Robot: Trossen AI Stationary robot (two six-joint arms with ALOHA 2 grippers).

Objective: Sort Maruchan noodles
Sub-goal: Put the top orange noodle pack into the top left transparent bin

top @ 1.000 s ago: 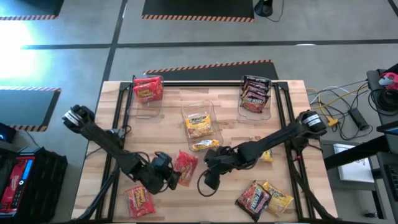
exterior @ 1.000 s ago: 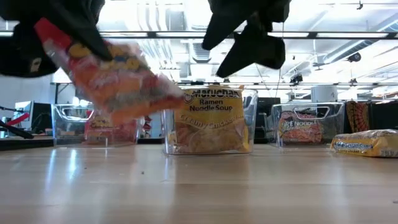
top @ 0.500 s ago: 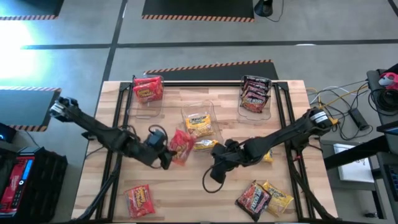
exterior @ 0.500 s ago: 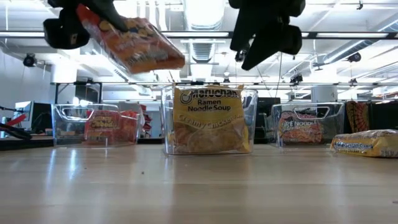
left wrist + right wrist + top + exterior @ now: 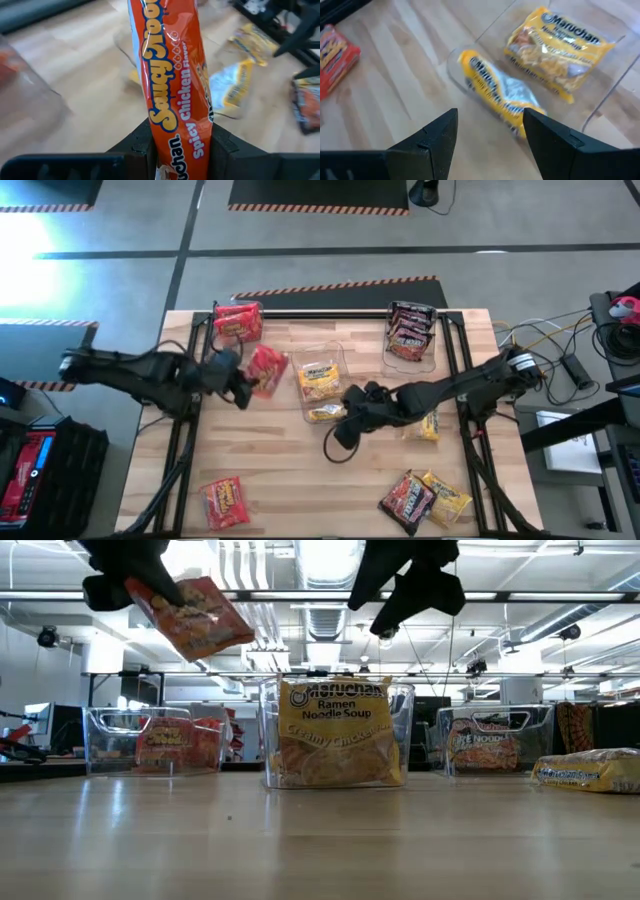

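Note:
My left gripper (image 5: 245,383) hangs above the table's left part, near the far-left clear bin (image 5: 238,340). It is shut on a red Maruchan noodles packet (image 5: 266,369), which the low view shows high in the air (image 5: 195,615). My right gripper (image 5: 490,135) is open over the table's middle (image 5: 350,420). Below it a yellow packet (image 5: 495,95) lies inside the middle bin against its near wall. Another yellow packet (image 5: 555,45) lies inside that bin (image 5: 322,375). Red packets fill the far-left bin, and dark ones fill the far-right bin (image 5: 412,332). My left gripper pinches the red packet between its two fingers (image 5: 222,147), near one short end (image 5: 177,145). The rest of the packet sticks out forward beyond the fingers. It is lifted clear of the table and slants downward (image 5: 215,625).
A red packet (image 5: 225,502) lies at the near left. A dark packet (image 5: 405,498) and a yellow one (image 5: 447,500) lie at the near right. Another yellow packet (image 5: 428,427) lies right of the middle. Black rails run along the table's sides.
My left gripper has risen and swung from the near middle toward the far-left bin. It carried the red packet and rolled its wrist, so the packet now hangs higher and farther back. My right gripper, open throughout, has risen a little and moved toward the middle bin.

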